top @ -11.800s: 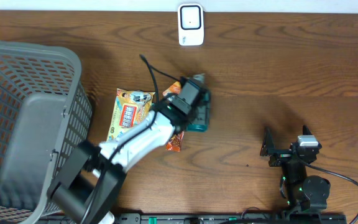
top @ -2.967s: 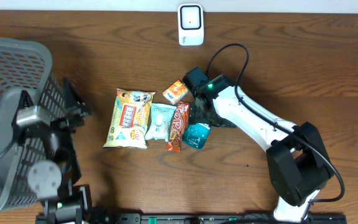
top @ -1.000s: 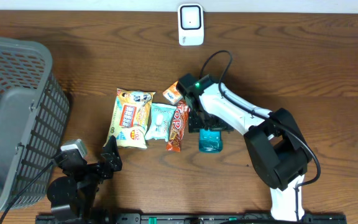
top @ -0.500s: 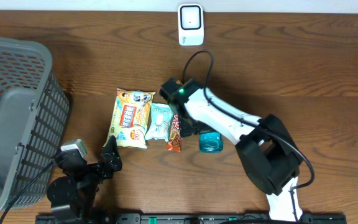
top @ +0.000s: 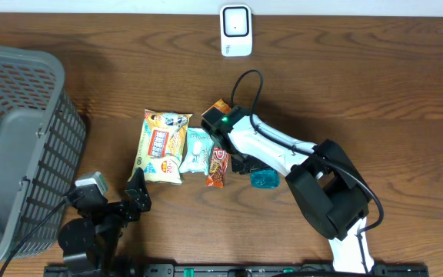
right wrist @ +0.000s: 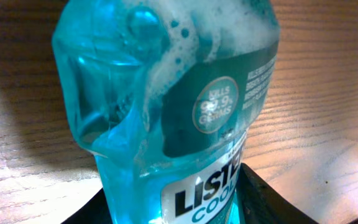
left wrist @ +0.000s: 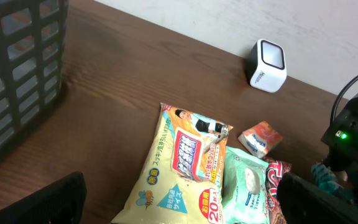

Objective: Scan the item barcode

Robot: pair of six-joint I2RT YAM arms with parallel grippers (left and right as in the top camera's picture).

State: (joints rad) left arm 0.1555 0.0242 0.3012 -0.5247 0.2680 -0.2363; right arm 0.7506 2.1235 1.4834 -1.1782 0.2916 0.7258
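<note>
My right gripper [right wrist: 176, 205] has the clear teal plastic mouthwash bottle [right wrist: 173, 118] between its black fingers [right wrist: 263, 199], which flank it low on both sides. I cannot tell whether they press on it or only stand beside it. The bottle fills my right wrist view. Blue-green liquid sits inside it, with froth and bubbles gathered at the end farthest from the gripper, and a dark label wraps its side. Under it is the brown wooden desk [top: 360, 77].

Just to the left of this gripper lie three packets: a red-orange bar wrapper [top: 217, 168], then a pale mint-green packet [top: 198, 150], then a large yellow snack bag [top: 160, 146]. A small orange packet [left wrist: 260, 138] sits just beyond the wrapper, partly under my right arm. Well ahead of the gripper, at the desk's far edge, stands the small white box-shaped scanner [top: 236, 31].

My left gripper [top: 136, 192] hangs well above the desk near the front edge with its fingers spread wide and nothing between them. The yellow bag is just ahead of it. To its left stands the grey plastic lattice basket [top: 21, 138], of which I see the grid walls and the solid grey floor.
</note>
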